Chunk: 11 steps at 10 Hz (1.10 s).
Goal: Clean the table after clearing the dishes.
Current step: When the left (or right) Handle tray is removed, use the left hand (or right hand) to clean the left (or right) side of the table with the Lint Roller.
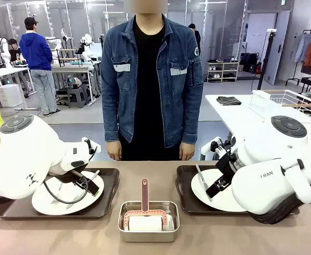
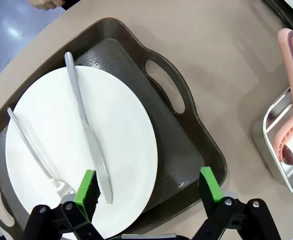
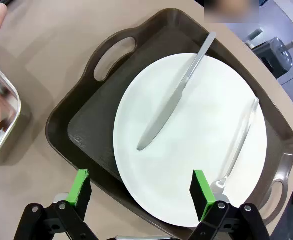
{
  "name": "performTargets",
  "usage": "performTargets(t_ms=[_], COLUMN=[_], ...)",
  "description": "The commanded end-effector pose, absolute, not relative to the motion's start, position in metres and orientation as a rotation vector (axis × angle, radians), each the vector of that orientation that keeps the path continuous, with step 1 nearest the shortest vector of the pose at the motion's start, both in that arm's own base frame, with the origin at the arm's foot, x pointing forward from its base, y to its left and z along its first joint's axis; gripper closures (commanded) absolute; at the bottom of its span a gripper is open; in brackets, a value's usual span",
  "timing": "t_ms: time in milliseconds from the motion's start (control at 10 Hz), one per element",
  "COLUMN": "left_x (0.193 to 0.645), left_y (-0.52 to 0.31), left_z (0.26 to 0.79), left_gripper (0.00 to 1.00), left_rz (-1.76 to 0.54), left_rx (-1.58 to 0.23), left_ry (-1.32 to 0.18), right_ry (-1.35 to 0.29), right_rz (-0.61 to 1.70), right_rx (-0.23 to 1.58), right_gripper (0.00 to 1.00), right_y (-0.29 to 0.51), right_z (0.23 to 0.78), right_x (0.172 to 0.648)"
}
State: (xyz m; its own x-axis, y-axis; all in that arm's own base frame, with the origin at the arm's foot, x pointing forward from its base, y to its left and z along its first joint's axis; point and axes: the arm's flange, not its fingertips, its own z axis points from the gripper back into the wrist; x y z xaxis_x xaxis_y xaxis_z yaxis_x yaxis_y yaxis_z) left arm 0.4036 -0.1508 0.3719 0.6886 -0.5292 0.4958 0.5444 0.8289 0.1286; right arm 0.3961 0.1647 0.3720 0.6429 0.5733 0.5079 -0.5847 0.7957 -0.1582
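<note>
Two white plates sit on dark brown handled trays on the taupe table point(image 1: 145, 247). The left plate point(image 2: 81, 150) carries a knife point(image 2: 86, 130) and a fork point(image 2: 34, 150) on its tray point(image 2: 181, 150). My left gripper point(image 2: 149, 192) hovers open above that plate's near rim and the tray floor. On the right tray point(image 3: 86, 125) the other plate point(image 3: 186, 145) holds a knife point(image 3: 179, 95) and a fork point(image 3: 239, 145). My right gripper point(image 3: 141, 192) is open above the plate's near edge. In the front view both arms lean over the left tray point(image 1: 105, 202) and the right tray point(image 1: 184, 196).
A small steel pan point(image 1: 148, 234) with a pink-handled roller point(image 1: 144, 199) sits at the table's front middle, between the trays. A person in a denim jacket point(image 1: 150, 79) stands at the far edge, hands hanging down. A white table with a wire rack point(image 1: 288, 101) stands back right.
</note>
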Motion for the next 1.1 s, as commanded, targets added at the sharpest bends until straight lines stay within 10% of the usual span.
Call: performTargets(t_ms=[0,1000], left_x=[0.4035,0.4034], left_y=[-0.1509,-0.1511], left_z=[0.3720,0.3719], left_gripper=[0.00,0.00], left_rz=[-0.601,-0.601], left_rx=[-0.030,-0.030], left_ry=[-0.545,-0.545], right_ry=[-0.571,-0.571], right_rz=[0.659,0.660], right_rx=[0.021,0.020], right_gripper=[0.00,0.00], right_y=[0.1647,0.1641], right_z=[0.3720,0.3720], right_x=[0.3961,0.3963])
